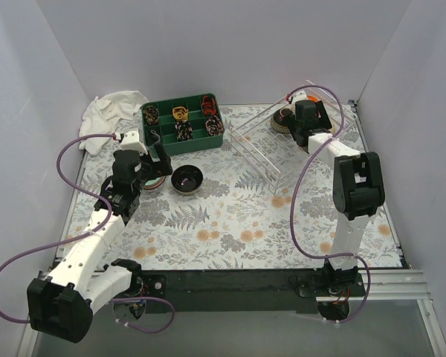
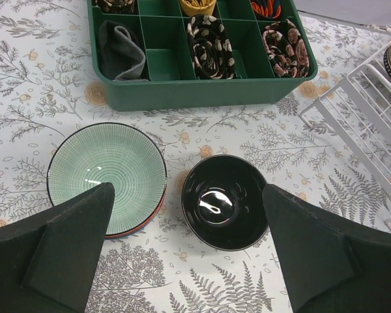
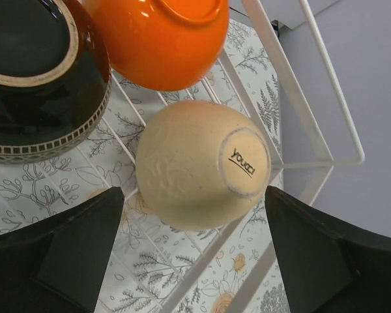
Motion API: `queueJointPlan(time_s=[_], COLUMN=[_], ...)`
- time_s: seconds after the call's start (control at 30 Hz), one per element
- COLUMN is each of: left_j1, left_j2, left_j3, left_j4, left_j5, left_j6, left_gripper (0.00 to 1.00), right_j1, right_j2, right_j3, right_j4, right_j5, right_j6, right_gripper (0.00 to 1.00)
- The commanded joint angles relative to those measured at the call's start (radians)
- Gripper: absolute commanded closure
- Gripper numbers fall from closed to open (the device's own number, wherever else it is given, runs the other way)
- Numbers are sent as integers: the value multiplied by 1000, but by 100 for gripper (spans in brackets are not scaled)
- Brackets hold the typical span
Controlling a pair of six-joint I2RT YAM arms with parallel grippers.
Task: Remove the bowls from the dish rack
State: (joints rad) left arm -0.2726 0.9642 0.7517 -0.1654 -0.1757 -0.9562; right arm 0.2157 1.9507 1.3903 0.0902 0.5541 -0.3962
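Note:
The white wire dish rack (image 1: pixel 271 149) stands at the back right of the table. My right gripper (image 3: pixel 192 251) is open above its far end, just short of a cream bowl (image 3: pixel 199 163) lying bottom-up in the rack. An orange bowl (image 3: pixel 163 39) and a dark brown bowl (image 3: pixel 39 72) lean beside it. My left gripper (image 2: pixel 186 251) is open and empty over the table, above a black bowl (image 2: pixel 225 201) and a green ribbed bowl (image 2: pixel 107 176) stacked on another bowl. In the top view the black bowl (image 1: pixel 186 179) sits upright near the table's middle.
A green divided tray (image 1: pixel 182 123) with small items stands at the back. A white cloth (image 1: pixel 115 108) lies crumpled at the back left. The rack's edge (image 2: pixel 365 111) shows right of the black bowl. Grey walls close in on three sides.

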Motion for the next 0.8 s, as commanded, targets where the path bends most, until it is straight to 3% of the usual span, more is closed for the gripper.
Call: queueJointPlan(time_s=[0.0,0.23,0.77], left_j1=[-5,-5,-5], left_j2=[2,22,31], left_j3=[-12,-14,-18], left_j4=[-2,3,9], left_j5=[8,22,41], left_j6=[17,19,20], left_gripper=[2,2,2], right_j1=[-9,-13,-41], right_j2=[63,135,209], right_j3=[81,92,128], right_j4=[54,95,120], right_j5=[-30,58,201], right_j6=[-68,-168,-193], right_gripper=[2,2,2])
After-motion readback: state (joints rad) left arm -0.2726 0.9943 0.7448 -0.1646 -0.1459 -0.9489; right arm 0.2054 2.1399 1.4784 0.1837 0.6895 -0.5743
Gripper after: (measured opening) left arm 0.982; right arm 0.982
